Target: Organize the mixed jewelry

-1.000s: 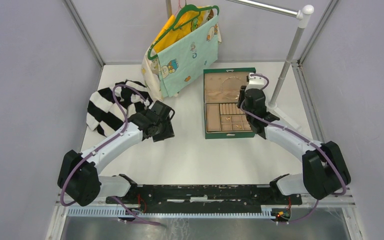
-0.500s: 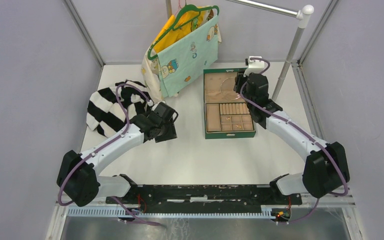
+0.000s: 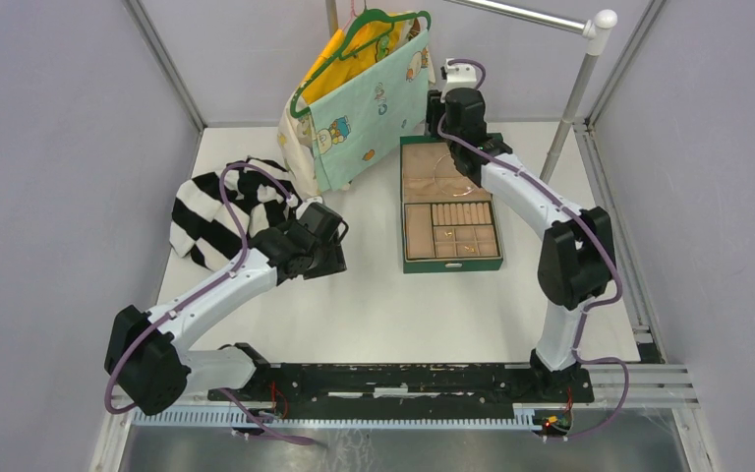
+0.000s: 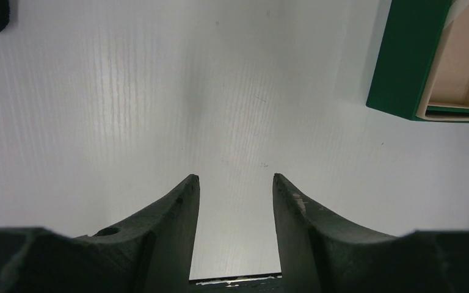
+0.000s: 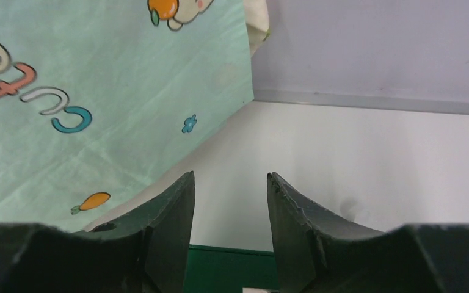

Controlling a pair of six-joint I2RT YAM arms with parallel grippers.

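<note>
Jaws on both arms are about half open with nothing between them. The right gripper (image 5: 229, 177) hangs past the far end of the green box (image 3: 452, 265), looking at the back wall with the hanging mint cloth (image 5: 98, 91) just beside it. The left gripper (image 4: 235, 183) hovers over bare table (image 3: 374, 305), well apart from the box.

What worries me is that cloth. If the right arm swings left or drops without pulling back first, I reckon a finger catches the fabric and drags it over the box. The other worry is size. The jewelry is tiny next to those fingers, so a pinch that's slightly off could flick a piece out of its slot or into the wrong one. The thin chain could slip out of a pinch too, or get picked up at one end and trail across the dividers.

As for the jewelry itself, it all sits in the open box. From above I can see a few gold pieces (image 3: 439, 233) as little specks in the small square compartments at the near end. The chain (image 3: 452, 167) is a faint pale arc lying on the inside of the open lid at the far end. It's too small to tell rings from beads.
</note>
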